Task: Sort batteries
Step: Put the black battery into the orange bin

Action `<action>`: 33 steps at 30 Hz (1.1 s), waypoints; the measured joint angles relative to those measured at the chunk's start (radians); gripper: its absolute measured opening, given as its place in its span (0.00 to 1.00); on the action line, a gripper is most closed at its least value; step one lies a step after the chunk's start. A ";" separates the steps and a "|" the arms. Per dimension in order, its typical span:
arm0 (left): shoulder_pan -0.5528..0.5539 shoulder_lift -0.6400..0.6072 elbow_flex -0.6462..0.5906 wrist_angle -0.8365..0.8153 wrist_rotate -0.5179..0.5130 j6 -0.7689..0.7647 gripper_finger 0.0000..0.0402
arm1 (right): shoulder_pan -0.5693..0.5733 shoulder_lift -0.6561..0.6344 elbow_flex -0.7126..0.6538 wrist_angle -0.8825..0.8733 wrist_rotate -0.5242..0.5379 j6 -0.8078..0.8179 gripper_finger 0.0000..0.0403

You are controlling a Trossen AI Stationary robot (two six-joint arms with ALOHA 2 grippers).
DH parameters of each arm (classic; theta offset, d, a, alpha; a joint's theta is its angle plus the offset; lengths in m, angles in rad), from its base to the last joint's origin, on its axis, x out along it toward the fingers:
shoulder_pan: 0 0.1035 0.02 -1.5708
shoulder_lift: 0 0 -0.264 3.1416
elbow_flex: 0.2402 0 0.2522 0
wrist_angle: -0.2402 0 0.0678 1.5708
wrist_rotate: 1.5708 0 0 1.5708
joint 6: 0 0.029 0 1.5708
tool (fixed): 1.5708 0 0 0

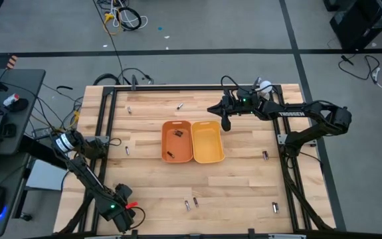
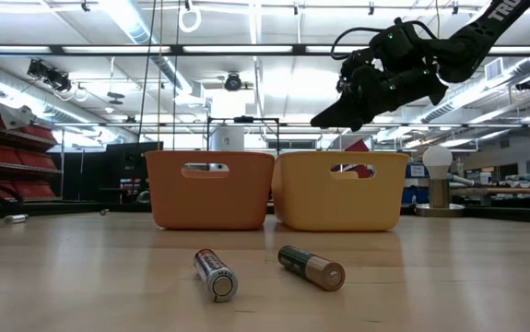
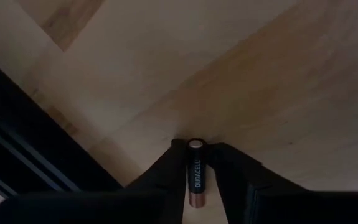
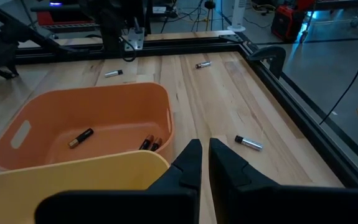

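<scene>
Batteries lie scattered across the desk seen from above, with two trays at its middle: the orange tray already holds dark cells, the yellow tray shows none. The left end effector works low at the desk's near-left corner; the right end effector hangs by the yellow tray's far edge.

At desk level, two loose batteries lie in front of both trays.

The left wrist view shows that end effector clamped around a copper-and-black battery, apparently for a lift toward a tray; the dark frame rail runs close beside it.

The right wrist view shows its end effector clenched and empty, a silvery battery on the boards nearby.
</scene>
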 joint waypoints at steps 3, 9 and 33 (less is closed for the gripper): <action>0.000 0.000 0.000 0.000 -0.002 0.000 0.18 | 0.000 0.000 0.000 0.000 0.000 0.000 0.05; 0.002 0.000 0.000 -0.006 -0.004 0.002 0.12 | 0.000 0.000 0.000 0.000 0.000 0.000 0.05; 0.032 -0.009 0.139 -0.265 -0.310 -0.028 0.10 | 0.001 0.000 0.000 0.031 0.000 0.023 0.05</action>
